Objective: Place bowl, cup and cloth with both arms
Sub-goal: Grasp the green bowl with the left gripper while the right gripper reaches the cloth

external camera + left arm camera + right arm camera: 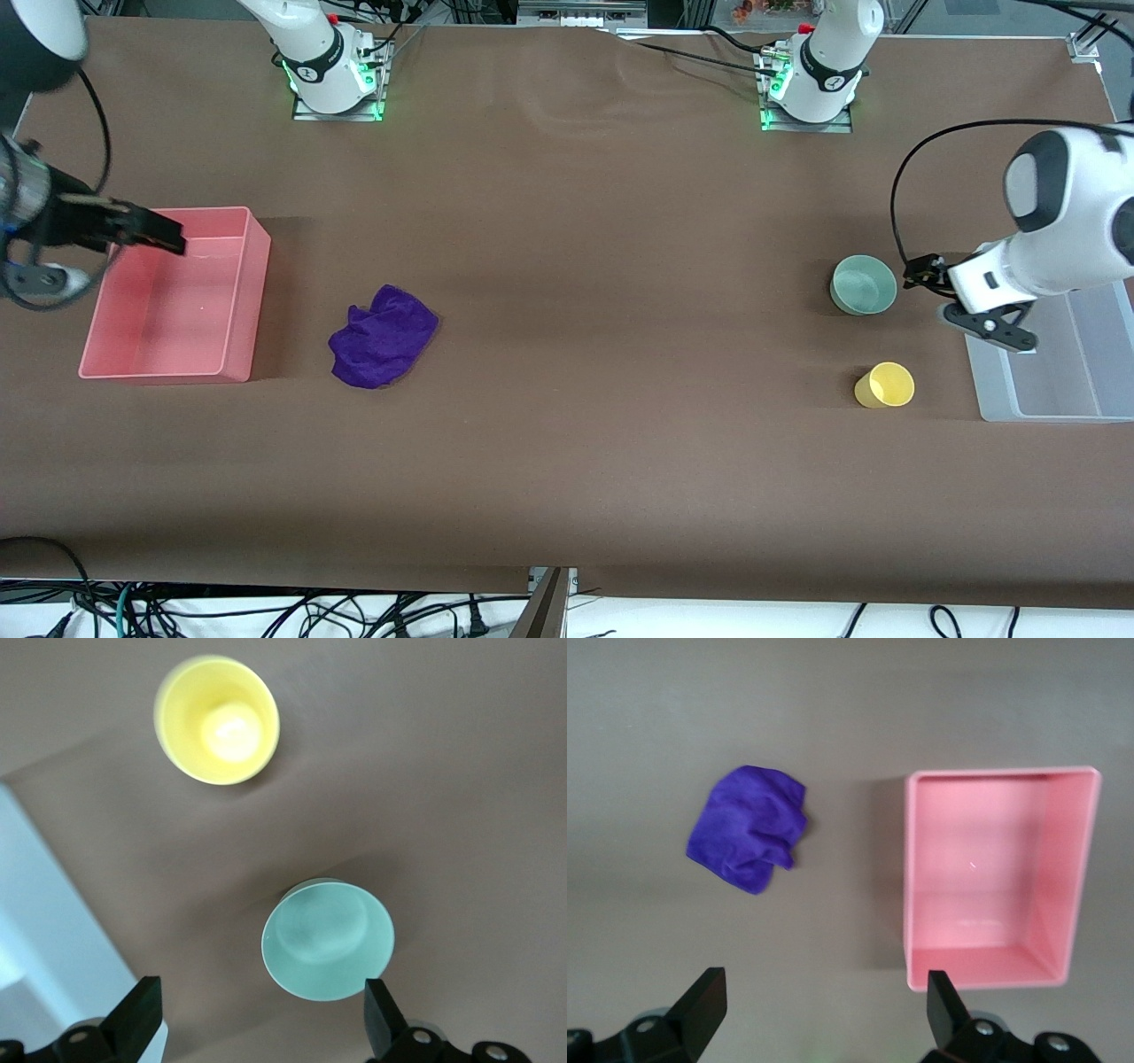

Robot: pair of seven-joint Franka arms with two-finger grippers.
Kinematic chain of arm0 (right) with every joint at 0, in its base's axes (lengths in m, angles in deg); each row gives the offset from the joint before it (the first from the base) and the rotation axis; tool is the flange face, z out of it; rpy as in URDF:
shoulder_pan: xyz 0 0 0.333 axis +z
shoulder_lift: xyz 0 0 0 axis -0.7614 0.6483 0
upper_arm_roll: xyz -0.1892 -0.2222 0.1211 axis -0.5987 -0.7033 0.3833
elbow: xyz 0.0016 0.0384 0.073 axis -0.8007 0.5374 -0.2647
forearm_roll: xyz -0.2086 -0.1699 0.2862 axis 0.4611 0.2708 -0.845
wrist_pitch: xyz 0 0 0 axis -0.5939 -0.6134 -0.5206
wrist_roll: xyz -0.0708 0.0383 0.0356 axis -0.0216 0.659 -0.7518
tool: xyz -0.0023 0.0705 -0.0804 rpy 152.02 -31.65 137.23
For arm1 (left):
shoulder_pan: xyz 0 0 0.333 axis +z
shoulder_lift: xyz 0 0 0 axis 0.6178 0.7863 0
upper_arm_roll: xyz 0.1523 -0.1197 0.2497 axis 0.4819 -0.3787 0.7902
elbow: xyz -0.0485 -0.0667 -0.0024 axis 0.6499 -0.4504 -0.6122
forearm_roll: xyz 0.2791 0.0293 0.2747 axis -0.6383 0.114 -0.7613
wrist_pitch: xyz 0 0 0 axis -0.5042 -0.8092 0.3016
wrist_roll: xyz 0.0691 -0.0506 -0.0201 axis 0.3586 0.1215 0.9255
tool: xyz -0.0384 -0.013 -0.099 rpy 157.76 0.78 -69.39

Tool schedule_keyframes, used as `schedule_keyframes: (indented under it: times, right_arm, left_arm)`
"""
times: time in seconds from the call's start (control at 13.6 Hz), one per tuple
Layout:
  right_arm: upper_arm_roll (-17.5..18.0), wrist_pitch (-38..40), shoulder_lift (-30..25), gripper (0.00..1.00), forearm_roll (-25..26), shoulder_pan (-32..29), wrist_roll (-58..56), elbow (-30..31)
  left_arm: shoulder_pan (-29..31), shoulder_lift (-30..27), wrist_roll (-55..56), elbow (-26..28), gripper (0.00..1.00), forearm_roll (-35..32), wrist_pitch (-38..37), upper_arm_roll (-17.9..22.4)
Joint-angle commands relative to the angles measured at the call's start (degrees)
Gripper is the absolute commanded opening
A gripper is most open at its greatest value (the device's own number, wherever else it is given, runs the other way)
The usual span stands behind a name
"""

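Nearest sits the cup (884, 385), the bowl (863, 284) farther; left gripper (974, 306) over the clear bin (1054, 403), right gripper (142, 230) over the pink bin (235, 354), both with jaws apart; cloth (383, 337) beside it.

Items counted on the brown worktop (567, 425): one pale green bowl (864, 284) and one yellow cup (884, 385), both near the edge at the left arm's end; one purple cloth (383, 337), toward the right arm's end; two bins, of which one pink bin (232, 354) is set near the edge at the right arm's end and one clear bin (992, 390) at the edge of the left arm's end. Two arms are counted, each bearing one gripper: left gripper (970, 306), right gripper (146, 232).
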Motion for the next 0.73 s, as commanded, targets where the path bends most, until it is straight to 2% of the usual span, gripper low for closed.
schedule_keyframes:
  times: [0.0,0.07,0.22,0.29,0.44,0.66]
  right_arm:
    - [0.1,-1.9,6.4,1.0,0.1,4.2,0.3,-0.6]
    - [0.1,-3.5,7.9,1.0,0.1,5.2,0.3,-0.5]
    - [0.1,-7.4,11.0,1.0,0.0,7.9,0.4,0.8]
    - [0.1,-10.3,12.1,1.0,0.0,8.8,0.5,2.2]
    - [0.3,-19.0,12.6,1.0,0.0,9.1,2.9,9.1]
    - [0.3,-32.5,13.9,1.0,0.0,8.9,3.6,18.6]
  left_arm:
    - [1.9,0.4,-9.3,10.7,1.0,-0.8,15.1,-0.4]
    - [2.2,1.5,-11.9,13.2,0.98,-0.8,19.9,-0.4]
    - [2.9,4.8,-14.1,14.0,0.82,-0.8,22.5,-0.4]
    - [2.9,6.3,-14.9,14.0,0.63,-0.8,22.7,-0.4]
    - [2.9,7.8,-18.2,13.9,0.0,-0.8,23.7,-0.5]
    - [2.8,8.5,-18.6,13.0,0.0,-0.8,23.7,-0.6]
